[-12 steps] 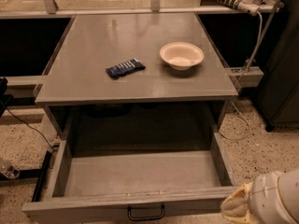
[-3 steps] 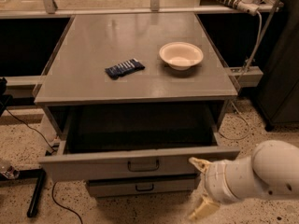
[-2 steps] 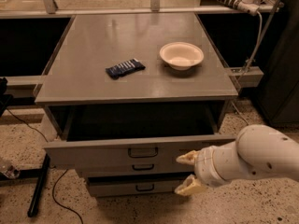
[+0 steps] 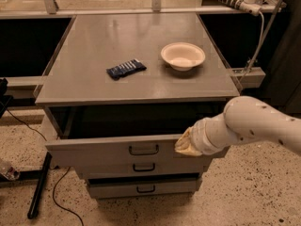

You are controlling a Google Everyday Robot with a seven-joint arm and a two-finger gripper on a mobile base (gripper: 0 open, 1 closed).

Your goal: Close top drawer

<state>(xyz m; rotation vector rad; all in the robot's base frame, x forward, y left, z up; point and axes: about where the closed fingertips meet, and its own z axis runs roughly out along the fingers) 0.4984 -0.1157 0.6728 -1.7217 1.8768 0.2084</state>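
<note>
The top drawer (image 4: 108, 149) is a wide grey metal drawer with a small black loop handle (image 4: 144, 150). It stands partly out from the cabinet, with a dark gap above its front panel. My gripper (image 4: 187, 144), pale and cream-coloured at the end of the white arm (image 4: 254, 124), rests against the right part of the drawer's front panel, right of the handle.
Two lower grey drawers (image 4: 141, 188) sit shut beneath. On the grey tabletop (image 4: 94, 41) lie a dark blue snack packet (image 4: 126, 69) and a white bowl (image 4: 183, 56). Cables and a black stand (image 4: 37, 187) lie on the speckled floor at left.
The top drawer has gone from fully open to partly open. My gripper moved from the lower right up and leftward onto the drawer front, pushing it in.
</note>
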